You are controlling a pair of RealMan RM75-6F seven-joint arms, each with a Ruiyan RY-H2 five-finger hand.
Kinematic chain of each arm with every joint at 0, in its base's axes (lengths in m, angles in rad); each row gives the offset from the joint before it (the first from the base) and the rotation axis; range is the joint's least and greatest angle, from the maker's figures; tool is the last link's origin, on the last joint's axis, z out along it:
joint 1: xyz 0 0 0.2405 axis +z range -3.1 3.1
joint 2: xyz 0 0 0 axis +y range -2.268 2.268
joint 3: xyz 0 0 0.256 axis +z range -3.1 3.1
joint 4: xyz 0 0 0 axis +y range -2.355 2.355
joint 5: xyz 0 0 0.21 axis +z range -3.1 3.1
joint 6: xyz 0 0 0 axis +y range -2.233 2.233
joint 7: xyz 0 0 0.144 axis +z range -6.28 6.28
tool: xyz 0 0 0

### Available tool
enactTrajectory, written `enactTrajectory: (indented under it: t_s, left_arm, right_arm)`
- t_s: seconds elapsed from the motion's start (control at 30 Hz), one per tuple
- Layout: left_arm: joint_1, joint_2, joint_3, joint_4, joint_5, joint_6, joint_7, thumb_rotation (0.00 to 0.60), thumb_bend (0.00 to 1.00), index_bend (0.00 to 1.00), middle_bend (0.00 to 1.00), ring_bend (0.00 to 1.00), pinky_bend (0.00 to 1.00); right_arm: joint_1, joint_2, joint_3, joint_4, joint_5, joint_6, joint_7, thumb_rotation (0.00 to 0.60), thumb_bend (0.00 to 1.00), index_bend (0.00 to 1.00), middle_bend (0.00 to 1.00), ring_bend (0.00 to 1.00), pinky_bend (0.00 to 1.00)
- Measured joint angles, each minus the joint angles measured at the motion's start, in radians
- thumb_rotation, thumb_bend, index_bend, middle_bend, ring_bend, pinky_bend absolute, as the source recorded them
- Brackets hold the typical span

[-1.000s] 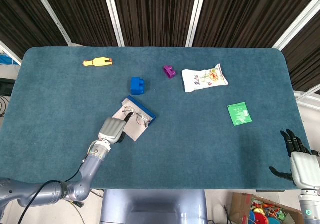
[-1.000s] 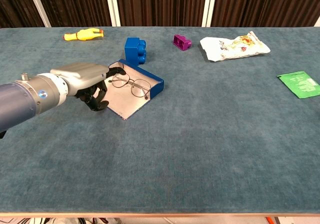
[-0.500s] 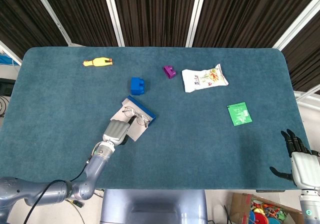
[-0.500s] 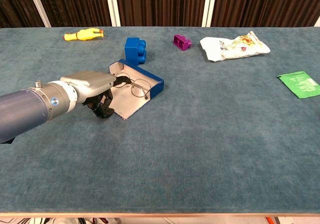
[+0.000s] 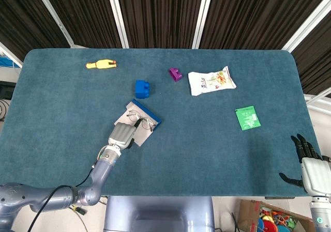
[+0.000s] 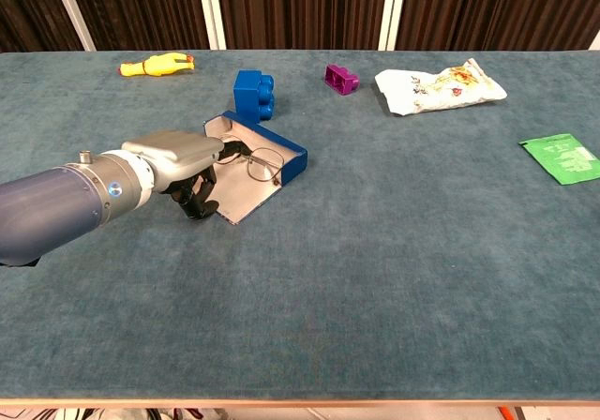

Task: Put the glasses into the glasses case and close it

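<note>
The glasses case (image 6: 251, 169) lies open on the blue tabletop (image 6: 394, 251), a little left of the middle. Its blue shell is on the far right side and its pale grey flap is spread flat toward the near left. The glasses (image 6: 255, 159), with a thin wire frame, lie inside the open case, on the grey lining next to the blue wall.

The left hand (image 6: 178, 162) is at the near left edge of the case. Its grey back faces up and one dark finger reaches over the flap to the glasses, while the others are curled downward, at the edge of the grey flap. In the head view the left hand (image 5: 121, 134) covers the middle of the flap's near left edge, and the glasses (image 5: 140, 119) are just beyond it, toward the far right. I cannot tell whether the fingers hold the flap or only touch it; they do not hold the glasses.

The right hand (image 5: 306, 165) is well apart from all this, past the near right corner of the tabletop, with its dark fingers spread and nothing in them.

Behind the case stands a blue building block (image 6: 252, 95), very near to it. Further away lie a yellow rubber chicken (image 6: 157, 64), a purple block (image 6: 341, 78), a white snack bag (image 6: 439, 86) and a green packet (image 6: 562, 157).
</note>
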Motion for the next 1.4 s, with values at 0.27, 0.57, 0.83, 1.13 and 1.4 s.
enactTrajectory:
  t_s: [0.27,0.57,0.83,1.13,1.4]
  left_arm:
    - [-0.018,-0.022,-0.016,0.023,-0.042,-0.001,0.039,0.6,0.44,0.0,0.71,0.72,0.75]
    - [-0.04,-0.05,-0.035,0.061,-0.077,-0.002,0.072,0.6,0.44,0.0,0.71,0.72,0.75]
    - [-0.051,-0.064,-0.04,0.081,-0.082,-0.004,0.082,0.6,0.44,0.0,0.71,0.72,0.75]
    - [-0.078,-0.082,-0.05,0.122,-0.1,-0.004,0.132,0.6,0.44,0.0,0.71,0.72,0.75]
    - [-0.11,-0.111,-0.065,0.168,-0.141,-0.014,0.181,0.6,0.44,0.0,0.71,0.72,0.75]
  right_arm:
    - [0.0,0.002,0.0,-0.002,0.003,-0.002,0.0,0.6,0.2,0.01,0.0,0.11,0.28]
    - [0.0,0.004,0.0,-0.004,0.006,-0.005,0.0,0.6,0.2,0.01,0.0,0.11,0.28]
    - [0.001,0.004,0.002,-0.004,0.012,-0.008,-0.005,0.6,0.2,0.01,0.0,0.11,0.28]
    - [0.002,0.004,0.002,-0.005,0.017,-0.011,-0.008,0.6,0.2,0.01,0.0,0.11,0.28]
    - [0.002,0.004,0.003,-0.009,0.024,-0.013,-0.013,0.6,0.2,0.01,0.0,0.11,0.28]
